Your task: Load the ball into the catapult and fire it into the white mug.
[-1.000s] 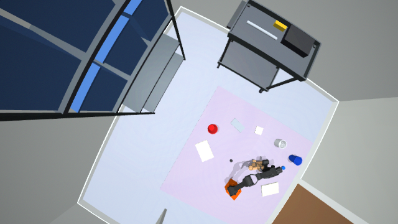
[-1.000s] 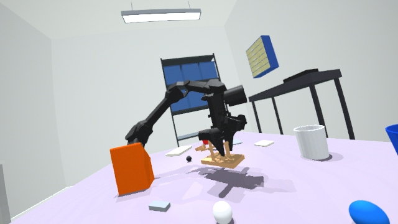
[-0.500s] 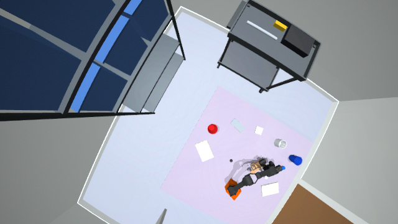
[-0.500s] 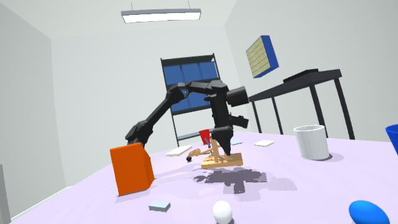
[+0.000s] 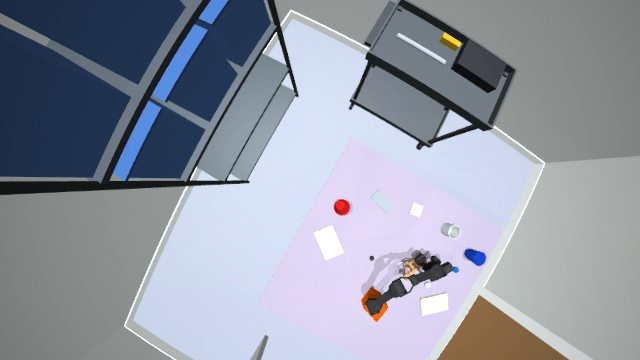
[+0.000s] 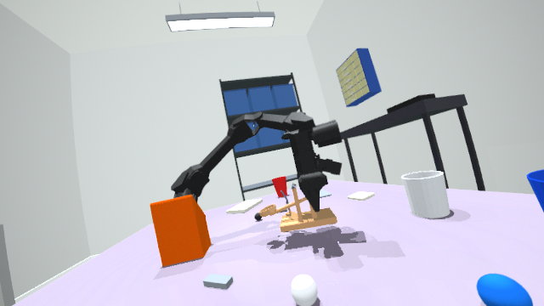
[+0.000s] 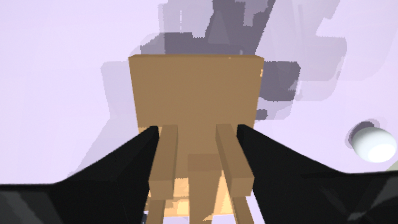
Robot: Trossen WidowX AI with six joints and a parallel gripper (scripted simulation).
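Observation:
The wooden catapult (image 5: 411, 267) (image 6: 293, 224) (image 7: 195, 90) hangs level or nearly level a little above the mat, its shadow apart below it. My gripper (image 6: 315, 209) (image 7: 198, 132) is shut on its two uprights. Its spoon points left in the exterior view, toward the arm's base, and looks empty. The white mug (image 5: 451, 231) (image 6: 426, 195) stands upright, to the right in the exterior view. Three balls lie on the mat: a white ball (image 5: 427, 285) (image 6: 303, 290) (image 7: 375, 145), a blue ball (image 5: 455, 270) (image 6: 503, 291) and a small black ball (image 5: 371, 258) (image 6: 257, 217).
A blue cup (image 5: 475, 257) (image 6: 536, 187) is beyond the mug. A red cup (image 5: 342, 207) (image 6: 280, 187) stands farther off. Flat white slabs (image 5: 328, 242) (image 5: 434, 304) (image 5: 416, 209), a pale blue slab (image 5: 381, 201) and a small grey block (image 6: 218, 280) lie around. The orange block (image 6: 178, 231) is at the arm's base.

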